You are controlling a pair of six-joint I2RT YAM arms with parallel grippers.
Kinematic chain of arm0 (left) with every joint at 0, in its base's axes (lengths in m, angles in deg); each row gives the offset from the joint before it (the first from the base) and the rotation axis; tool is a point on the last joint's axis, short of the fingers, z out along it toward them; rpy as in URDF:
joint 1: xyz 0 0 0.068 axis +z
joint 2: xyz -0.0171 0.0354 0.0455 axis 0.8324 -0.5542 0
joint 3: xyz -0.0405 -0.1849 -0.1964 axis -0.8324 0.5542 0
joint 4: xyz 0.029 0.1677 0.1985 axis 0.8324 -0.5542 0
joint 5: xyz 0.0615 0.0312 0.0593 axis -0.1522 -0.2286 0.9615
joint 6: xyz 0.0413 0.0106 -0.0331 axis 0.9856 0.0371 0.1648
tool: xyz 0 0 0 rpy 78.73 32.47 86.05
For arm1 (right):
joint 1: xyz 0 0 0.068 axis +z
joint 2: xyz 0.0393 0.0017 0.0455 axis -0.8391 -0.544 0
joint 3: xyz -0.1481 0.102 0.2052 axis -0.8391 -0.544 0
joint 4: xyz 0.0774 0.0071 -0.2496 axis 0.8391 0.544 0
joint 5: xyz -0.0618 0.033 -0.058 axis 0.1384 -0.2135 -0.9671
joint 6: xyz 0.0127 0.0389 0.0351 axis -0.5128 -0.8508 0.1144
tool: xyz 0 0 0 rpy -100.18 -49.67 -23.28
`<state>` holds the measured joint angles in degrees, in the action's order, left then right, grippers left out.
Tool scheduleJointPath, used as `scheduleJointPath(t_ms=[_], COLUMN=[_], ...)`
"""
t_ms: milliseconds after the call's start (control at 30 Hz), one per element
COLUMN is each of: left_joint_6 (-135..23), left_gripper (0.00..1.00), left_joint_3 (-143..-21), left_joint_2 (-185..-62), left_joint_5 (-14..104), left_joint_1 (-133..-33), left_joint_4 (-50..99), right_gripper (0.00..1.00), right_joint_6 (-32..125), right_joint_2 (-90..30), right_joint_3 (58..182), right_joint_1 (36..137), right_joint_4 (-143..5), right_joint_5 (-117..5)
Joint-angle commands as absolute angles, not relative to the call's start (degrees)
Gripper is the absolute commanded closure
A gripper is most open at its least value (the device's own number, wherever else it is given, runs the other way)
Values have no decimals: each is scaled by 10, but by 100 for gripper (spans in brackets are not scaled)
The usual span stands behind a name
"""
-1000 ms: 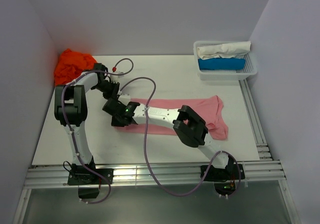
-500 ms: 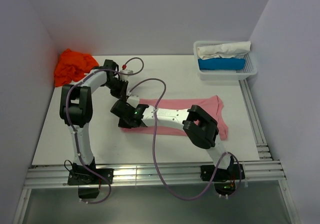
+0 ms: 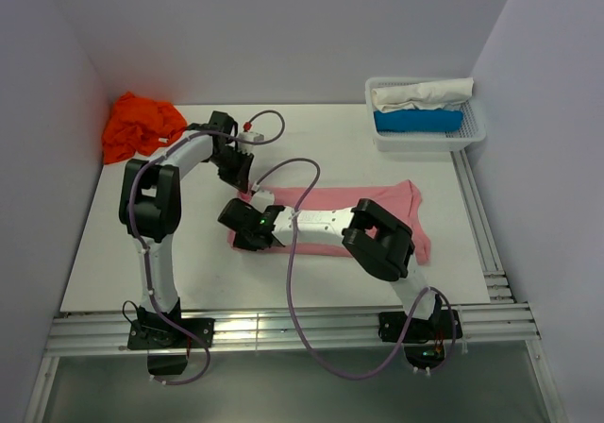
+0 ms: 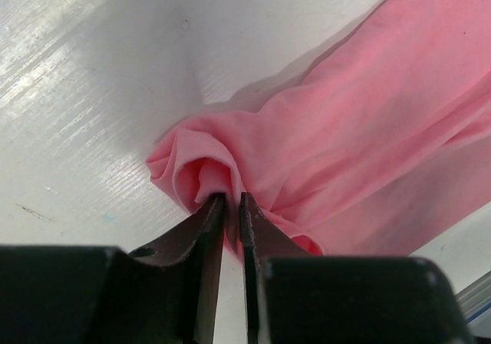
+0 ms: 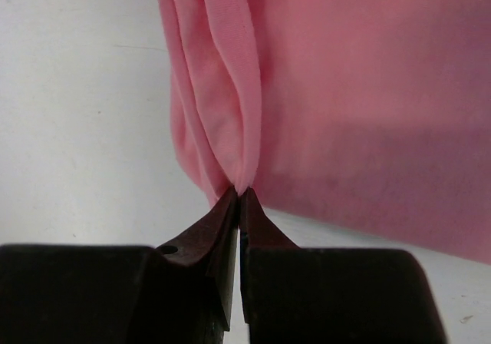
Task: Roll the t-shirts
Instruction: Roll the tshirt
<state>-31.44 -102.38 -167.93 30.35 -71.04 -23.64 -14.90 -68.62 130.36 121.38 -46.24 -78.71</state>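
Observation:
A light pink t-shirt (image 3: 330,211) lies folded into a long strip across the white table, its left end curled over. My left gripper (image 3: 244,189) pinches the far corner of that curled end; in the left wrist view the cloth (image 4: 322,129) bunches between nearly closed jaws (image 4: 232,198). At the near corner of the same end my right gripper (image 3: 247,237) is shut on a fold of the pink shirt (image 5: 330,90), the fingertips (image 5: 240,193) meeting on it. A bright orange t-shirt (image 3: 140,123) sits crumpled at the back left.
A white mesh basket (image 3: 429,132) at the back right holds a white and a blue rolled cloth. Grey walls close in the left, back and right sides. A metal rail (image 3: 283,329) runs along the near edge by the arm bases.
Both grippers have travelled to the right with the shirt's left end, so the pink strip is shorter on the left and its end is curled over.

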Motion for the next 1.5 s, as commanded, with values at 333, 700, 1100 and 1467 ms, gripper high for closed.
scheduleJointPath(t_ms=[333, 700, 1100, 1467], left_joint_6=[-309, -304, -274, -238], left_gripper=[51, 41, 52, 67], left_joint_3=[-1063, -1145, -1130, -1002], left_joint_2=[-1681, -1689, -1664, -1640], left_joint_5=[294, 266, 255, 237], left_joint_1=[-721, -721, -661, -621], left_joint_4=[-246, -289, -296, -259], right_gripper=[84, 90, 84, 59], right_joint_6=[-190, -205, -227, -232], right_joint_2=[-619, -621, -600, -545], right_joint_3=[1253, 1235, 1192, 1161], right_joint_1=[1207, 1206, 1198, 1194], right_joint_4=[-481, -493, -522, -520], right_joint_5=[-819, -810, -807, -837])
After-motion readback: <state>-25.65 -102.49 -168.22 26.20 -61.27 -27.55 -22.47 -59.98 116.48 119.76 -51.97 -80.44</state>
